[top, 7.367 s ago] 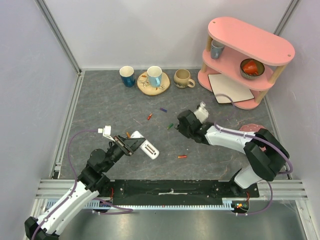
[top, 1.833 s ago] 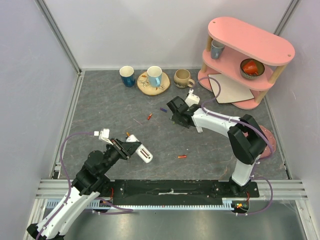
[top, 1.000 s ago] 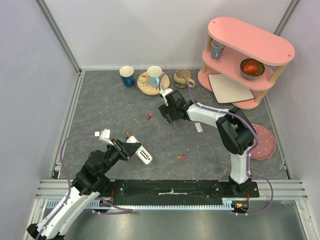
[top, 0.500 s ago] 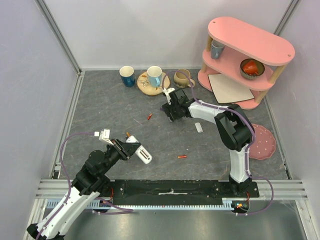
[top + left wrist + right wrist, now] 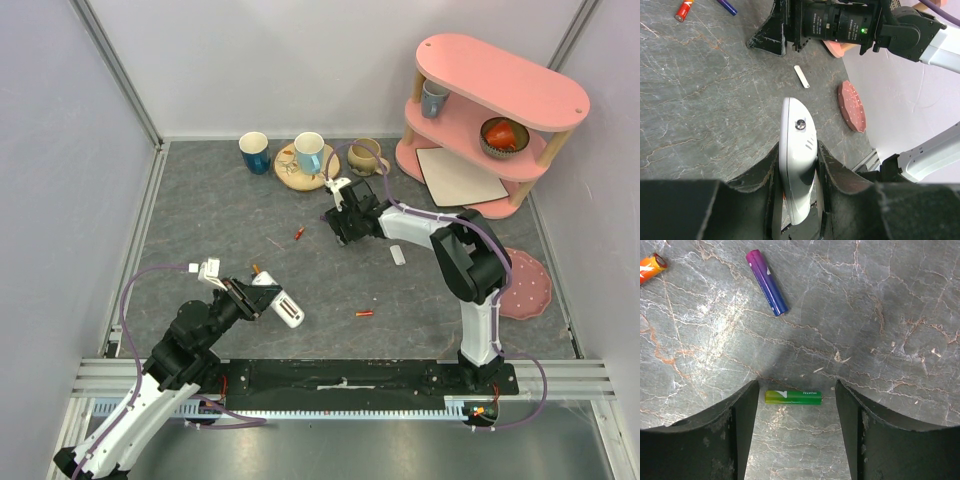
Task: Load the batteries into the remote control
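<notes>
Simply grey veined tabletop [image 5: 200, 220], perhaps stone.

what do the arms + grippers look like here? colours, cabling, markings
Both the left arm and right arm have white link shells and black joint housings. A purple cable loops loosely along each. The left gripper and right gripper have matte black, wedge-shaped fingers. The right arm's black housing carries small white lettering and a lit green LED.
</notes>
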